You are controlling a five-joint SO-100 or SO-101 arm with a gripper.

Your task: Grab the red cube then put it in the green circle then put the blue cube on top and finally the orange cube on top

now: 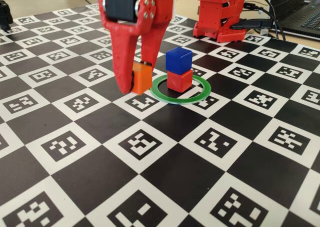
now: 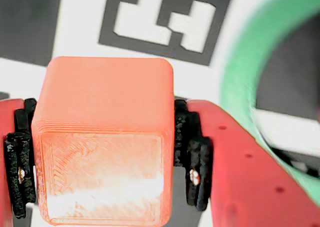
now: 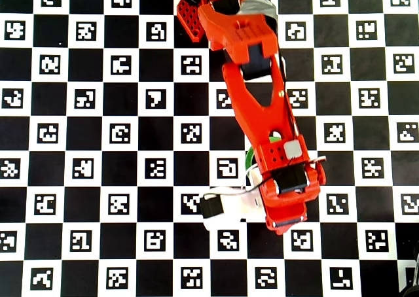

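Jaws (image 1: pixel 134 82) of the red arm are clenched on the orange cube (image 1: pixel 142 78), one finger pressed against each side of it. In the wrist view the same grip shows close up: the orange cube (image 2: pixel 105 137) fills the lower left of the picture, with black pads (image 2: pixel 192 174) squeezing it from both sides and its paler face turned toward the camera.

In the fixed view the orange cube hangs just left of the green circle (image 1: pixel 181 96), close above the checkered counter (image 1: pixel 165 187); whether it touches the surface cannot be told from there. The red cube (image 1: pixel 179 80) sits inside the green circle, toward its back edge, and the blue cube (image 1: pixel 178 60) rests squarely on top of it, making a stack of two. The held cube is beside that stack, about level with the red cube.

In the wrist view a curved part of the green circle (image 2: pixel 240 72) runs down the right side, just beyond the right finger.

From overhead the arm (image 3: pixel 262 114) reaches down the middle of the counter and covers the cubes; only a thin sliver of the green circle (image 3: pixel 249 158) peeks out along its left edge. At the back of the fixed view stands the arm's red base (image 1: pixel 220 12).
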